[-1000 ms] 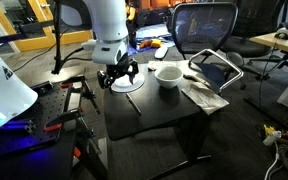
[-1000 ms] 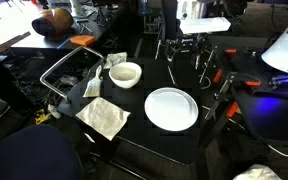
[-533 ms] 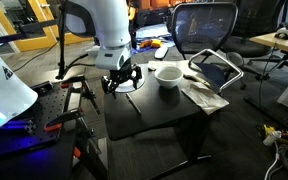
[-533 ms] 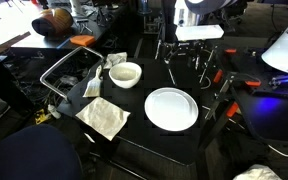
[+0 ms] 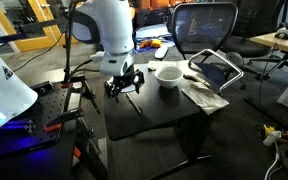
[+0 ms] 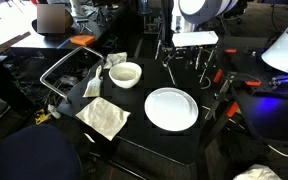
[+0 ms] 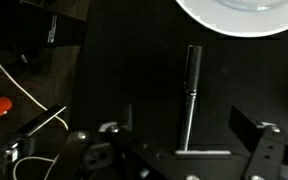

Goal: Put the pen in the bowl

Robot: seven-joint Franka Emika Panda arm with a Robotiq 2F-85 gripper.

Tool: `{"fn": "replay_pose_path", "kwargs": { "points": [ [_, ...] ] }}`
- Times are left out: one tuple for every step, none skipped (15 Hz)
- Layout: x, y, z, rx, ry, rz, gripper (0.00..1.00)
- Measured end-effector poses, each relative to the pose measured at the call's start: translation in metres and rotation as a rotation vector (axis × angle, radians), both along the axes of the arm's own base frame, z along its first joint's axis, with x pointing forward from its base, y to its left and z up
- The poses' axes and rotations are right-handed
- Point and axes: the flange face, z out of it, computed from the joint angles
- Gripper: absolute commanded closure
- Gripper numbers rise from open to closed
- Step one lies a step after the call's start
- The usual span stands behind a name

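The thin dark pen [image 7: 189, 92] lies flat on the black table, just short of the flat white plate [image 7: 239, 12]. It also shows in both exterior views [image 5: 134, 104] [image 6: 170, 72]. My gripper [image 7: 189, 128] is open and empty, hanging above the table with its fingers either side of the pen's near end. It shows in both exterior views [image 5: 124, 84] [image 6: 184, 60]. The deep white bowl [image 5: 168, 75] [image 6: 125, 73] stands apart from the pen, to one side of the plate [image 5: 130, 88] [image 6: 171, 108].
A crumpled grey cloth [image 6: 104, 117] [image 5: 205, 95] lies by the table edge near the bowl. A metal-framed chair [image 5: 216, 68] [image 6: 69, 72] stands beside it. Red-handled clamps [image 6: 227, 82] and cables sit by the robot base. An office chair [image 5: 206, 30] is behind.
The gripper has come down toward the table and shifted slightly over the pen. Pen, plate and bowl have not moved.
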Motion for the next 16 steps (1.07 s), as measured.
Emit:
{"fn": "replay_pose_path", "kwargs": {
  "points": [
    [0.0, 0.0, -0.003, 0.0, 0.004, -0.001, 0.0],
    [0.0, -0.001, -0.005, -0.001, 0.008, -0.003, 0.0],
    [0.001, -0.001, -0.008, -0.001, 0.011, -0.004, 0.03],
    [0.001, -0.001, -0.01, 0.0, 0.014, -0.004, 0.27],
    [0.001, -0.001, -0.011, 0.0, 0.017, -0.004, 0.28],
    [0.001, -0.001, -0.013, 0.001, 0.019, -0.005, 0.29],
    [0.002, -0.001, -0.015, 0.001, 0.021, -0.005, 0.36],
    [0.002, -0.001, -0.016, 0.001, 0.023, -0.005, 0.43],
    [0.002, -0.001, -0.017, 0.001, 0.025, -0.005, 0.52],
    [0.002, -0.001, -0.018, 0.001, 0.026, -0.005, 0.59],
    [0.002, -0.001, -0.018, 0.002, 0.027, -0.006, 0.67],
    [0.002, -0.001, -0.019, 0.002, 0.027, -0.006, 0.74],
    [0.002, -0.001, -0.019, 0.002, 0.028, -0.006, 0.83],
    [0.001, -0.001, -0.02, 0.002, 0.029, -0.006, 0.89],
    [0.001, -0.001, -0.02, 0.002, 0.03, -0.006, 0.98],
    [0.001, -0.001, -0.021, 0.002, 0.031, -0.006, 0.99]
  ]
}}
